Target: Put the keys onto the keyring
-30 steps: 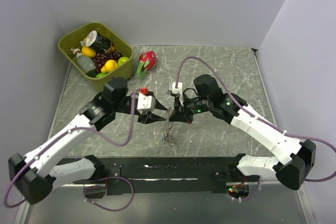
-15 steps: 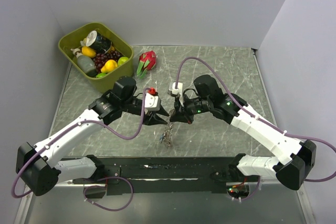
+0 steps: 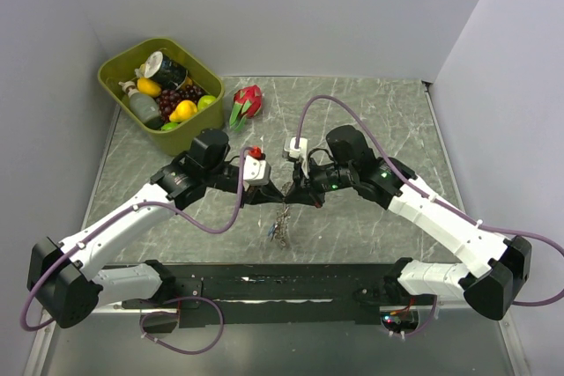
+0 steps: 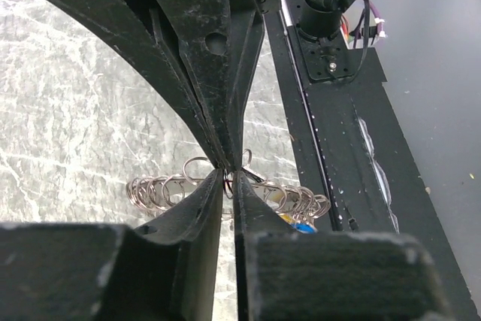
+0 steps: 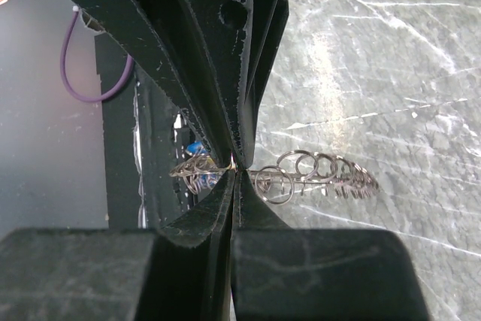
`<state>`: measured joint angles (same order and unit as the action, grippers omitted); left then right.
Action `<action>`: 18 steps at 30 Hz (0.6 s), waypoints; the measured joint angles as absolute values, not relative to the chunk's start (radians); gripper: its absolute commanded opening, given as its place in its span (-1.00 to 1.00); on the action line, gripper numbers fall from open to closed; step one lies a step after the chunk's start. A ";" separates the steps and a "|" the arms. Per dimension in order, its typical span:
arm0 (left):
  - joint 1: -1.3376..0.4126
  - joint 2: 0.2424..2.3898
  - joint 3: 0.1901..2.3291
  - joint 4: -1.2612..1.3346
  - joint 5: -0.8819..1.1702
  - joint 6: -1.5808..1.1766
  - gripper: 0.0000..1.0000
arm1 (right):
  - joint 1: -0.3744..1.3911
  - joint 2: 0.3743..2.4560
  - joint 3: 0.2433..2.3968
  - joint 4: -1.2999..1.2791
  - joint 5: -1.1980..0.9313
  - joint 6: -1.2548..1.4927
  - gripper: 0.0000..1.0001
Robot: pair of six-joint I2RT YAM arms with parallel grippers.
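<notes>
left gripper [image 4: 229, 177] and right gripper [image 5: 235, 167] each clamp the keyring [image 4: 159, 192], which spans between their tips

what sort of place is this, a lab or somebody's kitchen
Most likely a robotics lab test cell, not a home: two robot arms are bolted to a black rail at the edge of a marble-patterned table, plain grey walls box it in, and a green bin holds toy-looking fruit.
</notes>
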<state>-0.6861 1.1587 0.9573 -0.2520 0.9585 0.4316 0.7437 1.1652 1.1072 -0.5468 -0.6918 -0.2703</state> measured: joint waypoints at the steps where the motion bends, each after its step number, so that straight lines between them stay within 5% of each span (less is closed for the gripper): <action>1: -0.686 1.159 0.957 -0.252 0.957 0.431 -0.84 | 0.744 1.165 1.107 -0.546 -0.692 -0.270 -1.00; 2: -0.686 1.161 0.957 -0.250 0.955 0.429 -0.98 | 0.744 1.165 1.106 -0.547 -0.692 -0.269 -1.00; 6: -0.685 1.163 0.952 -0.240 0.955 0.422 -0.98 | 0.744 1.165 1.105 -0.547 -0.691 -0.265 -0.98; 13: -0.684 1.138 0.872 -0.084 0.942 0.340 -0.98 | 0.742 1.122 1.070 -0.511 -0.676 -0.233 -0.12; 18: -0.685 1.055 0.712 0.151 0.889 0.194 -0.98 | 0.740 1.020 1.037 -0.421 -0.641 -0.203 0.12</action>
<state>-0.6853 1.0554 0.7116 0.1513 0.8890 0.1944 0.7403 1.0203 1.0374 -0.4213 -0.6407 -0.2028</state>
